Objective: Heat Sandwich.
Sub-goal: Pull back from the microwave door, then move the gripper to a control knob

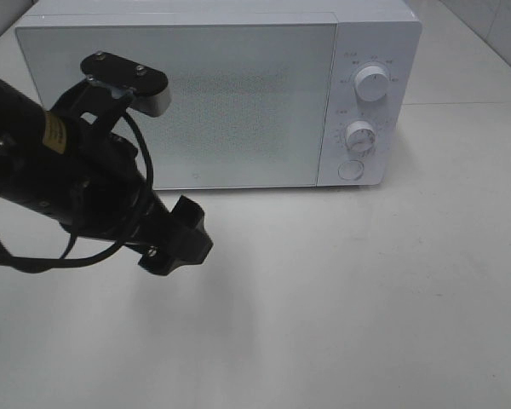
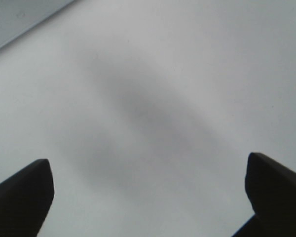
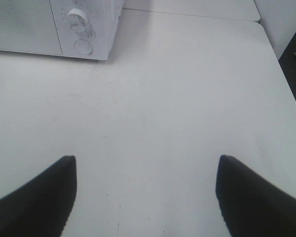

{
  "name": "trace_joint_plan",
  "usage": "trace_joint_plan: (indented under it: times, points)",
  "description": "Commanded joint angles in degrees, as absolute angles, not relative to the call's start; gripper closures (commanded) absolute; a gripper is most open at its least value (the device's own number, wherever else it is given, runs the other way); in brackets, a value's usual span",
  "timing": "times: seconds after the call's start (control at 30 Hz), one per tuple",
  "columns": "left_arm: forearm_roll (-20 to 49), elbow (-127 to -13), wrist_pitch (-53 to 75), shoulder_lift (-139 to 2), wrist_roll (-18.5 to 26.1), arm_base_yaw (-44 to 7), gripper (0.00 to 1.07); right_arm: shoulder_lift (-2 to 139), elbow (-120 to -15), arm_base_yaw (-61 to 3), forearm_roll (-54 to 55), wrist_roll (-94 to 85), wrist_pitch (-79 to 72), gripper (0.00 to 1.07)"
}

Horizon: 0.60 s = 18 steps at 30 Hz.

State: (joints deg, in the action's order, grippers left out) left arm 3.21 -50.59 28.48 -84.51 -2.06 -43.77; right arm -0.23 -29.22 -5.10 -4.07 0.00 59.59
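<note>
The left tool [image 2: 148, 168] is released, its jaws wide apart with only bare tabletop [image 1: 366, 298] between them, and it hangs low, near the front of the microwave [image 1: 238, 94], below the left part of the closed door [image 1: 179, 102]. The right tool [image 3: 145, 165] is spread as well and grips nothing; it hovers over the tabletop further out, facing the microwave's control side. The sandwich shows in no view: it is not on the visible tabletop, and the door's dotted panel gives no look inside, so whether it sits in the oven I cannot tell. With the door shut and both tools free, I judge the loading step done and the heating step in hand. The next move would call for a tool to reach the control panel and turn the upper knob [image 1: 373, 83] or the lower knob [image 1: 360, 135], pinching squarely, clear of the round button [image 1: 351, 169].
</note>
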Motion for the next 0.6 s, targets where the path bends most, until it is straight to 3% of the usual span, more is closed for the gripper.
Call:
trace_joint_plan:
  times: [0.03, 0.17, 0.27, 0.47, 0.53, 0.6]
  points:
    - [0.8, -50.4, 34.1, -81.9, -4.5, -44.0, 0.05, -1.8, -29.0, -4.7, -4.1, 0.0, 59.2, 0.31]
    - [-2.3, -50.4, 37.5, -79.6, -7.6, -43.8, 0.05, -1.8, -29.0, -4.7, -4.1, 0.0, 59.2, 0.31]
    - [-2.0, -50.4, 39.5, -78.5, -8.2, -40.8, 0.05, -1.8, -29.0, -4.7, -4.1, 0.0, 59.2, 0.31]
    - [-1.7, -50.2, 43.3, -75.8, -5.8, -31.3, 0.05, -1.8, -29.0, -4.7, -4.1, 0.0, 59.2, 0.31]
    - [-1.4, -50.2, 45.3, -73.8, -4.4, -25.4, 0.05, -1.8, -29.0, -4.7, -4.1, 0.0, 59.2, 0.31]
    - [-1.2, -50.2, 45.9, -73.2, -3.9, -23.8, 0.05, -1.8, -29.0, -4.7, -4.1, 0.0, 59.2, 0.31]
